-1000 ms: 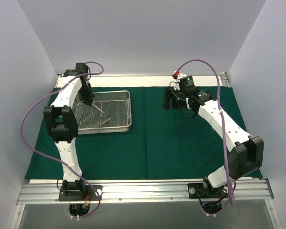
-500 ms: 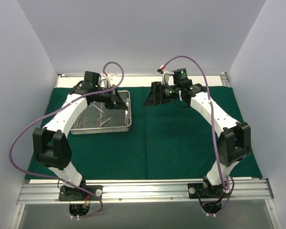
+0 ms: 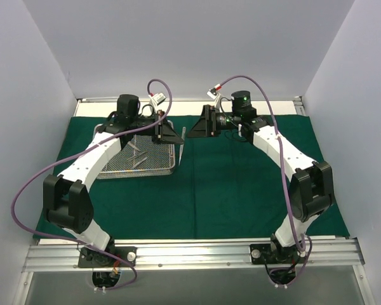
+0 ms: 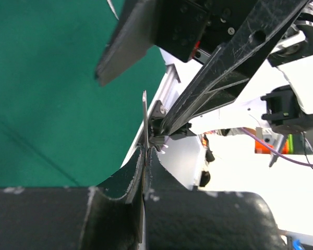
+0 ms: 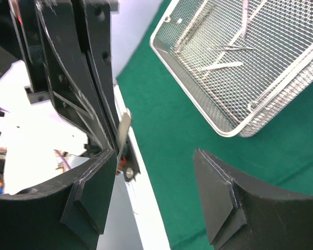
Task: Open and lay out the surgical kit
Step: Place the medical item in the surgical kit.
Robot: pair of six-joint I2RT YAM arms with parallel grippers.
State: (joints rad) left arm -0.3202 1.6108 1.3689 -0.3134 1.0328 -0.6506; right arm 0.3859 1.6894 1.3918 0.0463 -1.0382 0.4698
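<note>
The dark green cloth [image 3: 241, 184] lies spread flat over the table. On its left part stands the wire-mesh tray [image 3: 140, 170], with several steel instruments [image 3: 137, 152] inside. My left gripper [image 3: 175, 136] hovers just past the tray's right end. It is shut on a slim steel instrument [image 4: 144, 117], which shows edge-on and sticks out beyond the fingertips [image 4: 152, 156]. My right gripper [image 3: 197, 127] faces it from the right, open. The held instrument [image 5: 124, 127] is just ahead of the right gripper's left finger [image 5: 88, 192], not between the jaws. The tray [image 5: 219, 127] also shows in the right wrist view.
A white strip and metal rail [image 3: 190, 100] run along the table's far edge, and a metal rail [image 3: 190, 254] with the arm bases runs along the near edge. Grey walls close in left, right and back. Purple cables loop above both wrists.
My left gripper has swung from over the tray to beyond its right end, carrying the steel instrument. My right gripper has moved left and turned toward it, still open.
</note>
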